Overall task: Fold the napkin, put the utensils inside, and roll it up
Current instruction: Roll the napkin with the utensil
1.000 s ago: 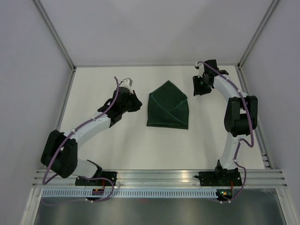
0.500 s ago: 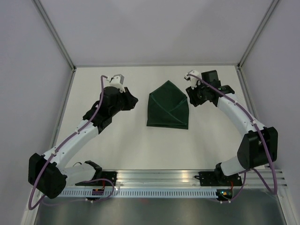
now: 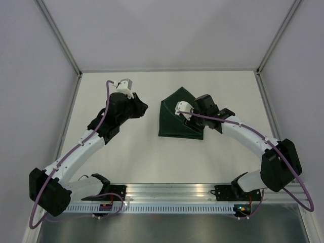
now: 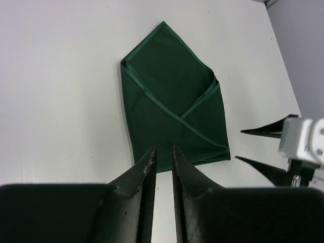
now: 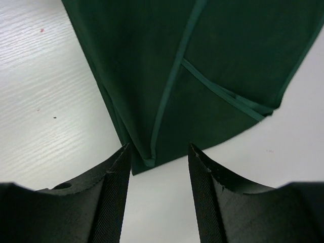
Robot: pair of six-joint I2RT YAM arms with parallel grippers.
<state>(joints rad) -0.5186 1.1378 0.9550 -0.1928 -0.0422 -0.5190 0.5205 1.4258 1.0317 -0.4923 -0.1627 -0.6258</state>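
A white table (image 3: 152, 162), walled in grey (image 3: 30, 76), bears tiny specks (image 5: 54, 118), possibly dirt.

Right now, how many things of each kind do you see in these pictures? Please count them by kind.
Napkin, dark green: 1
Gripper: 2, the left gripper and the right gripper
Total: 3

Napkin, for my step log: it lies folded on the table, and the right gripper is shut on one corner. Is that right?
No. The right gripper is open, not shut: the right wrist view shows its fingers apart, one either side of that corner. The napkin does lie folded on the table.
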